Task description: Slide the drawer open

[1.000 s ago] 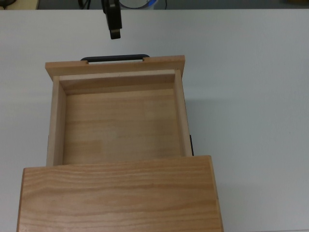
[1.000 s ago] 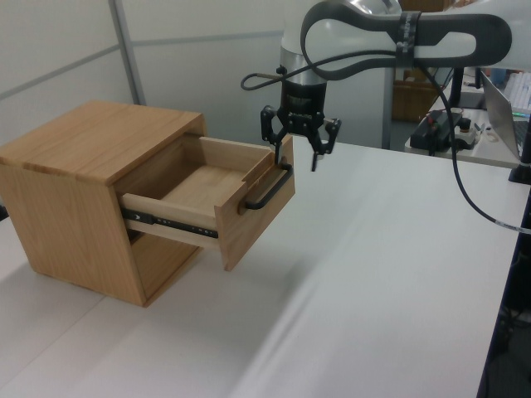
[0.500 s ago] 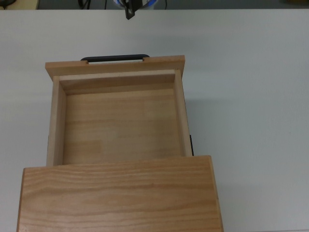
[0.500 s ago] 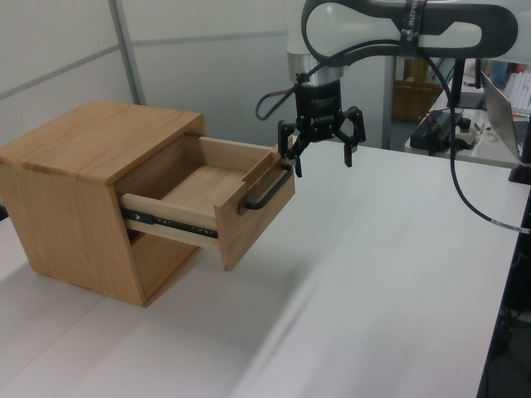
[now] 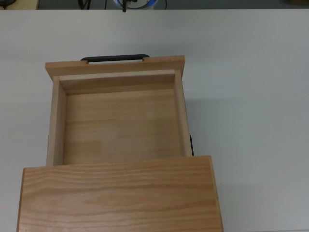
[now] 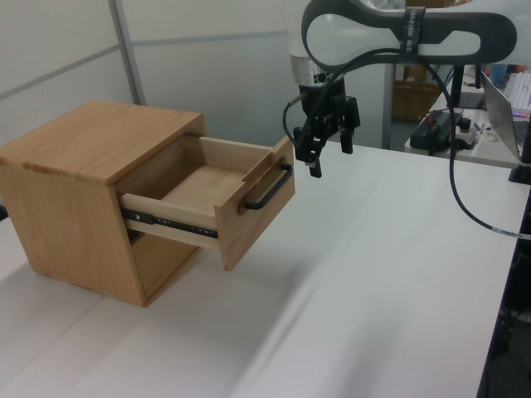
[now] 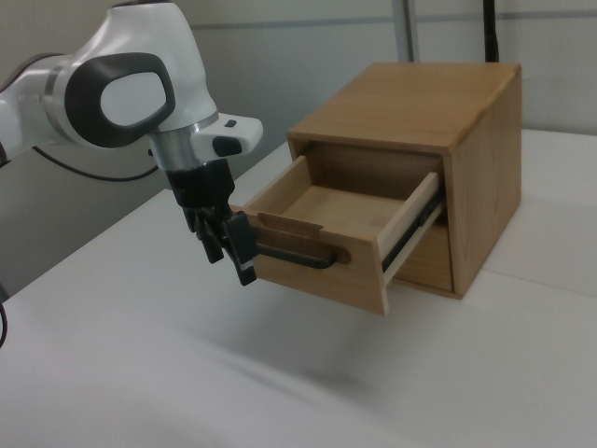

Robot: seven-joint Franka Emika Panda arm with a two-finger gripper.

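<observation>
The white table (image 6: 373, 274) is seen spreading below the gripper on all sides. The wood-grained cabinet (image 6: 79, 195) stands well to the left of the gripper in the left view, and to its right in the right view (image 7: 448, 121).

The drawer (image 6: 224, 195) is found pulled well out of the cabinet, its front panel just beside and slightly below the gripper. It is a light wooden tray with pale side walls and a bare grained floor (image 5: 120, 123); the front panel (image 5: 116, 64) is wider than the box behind it. A dark slide rail (image 6: 170, 222) is seen along its side. A thin black bar handle (image 6: 270, 189) is fixed across the panel's face, with a shallow recess cut into the panel's top edge above it (image 7: 291, 224).

The gripper (image 6: 328, 149) hangs in the air above the table, apart from the handle, nothing held. Its two fingers are noted spread apart, pointing down. In the right view the gripper (image 7: 229, 247) appears just left of the handle (image 7: 298, 257), contact not discernible there.
</observation>
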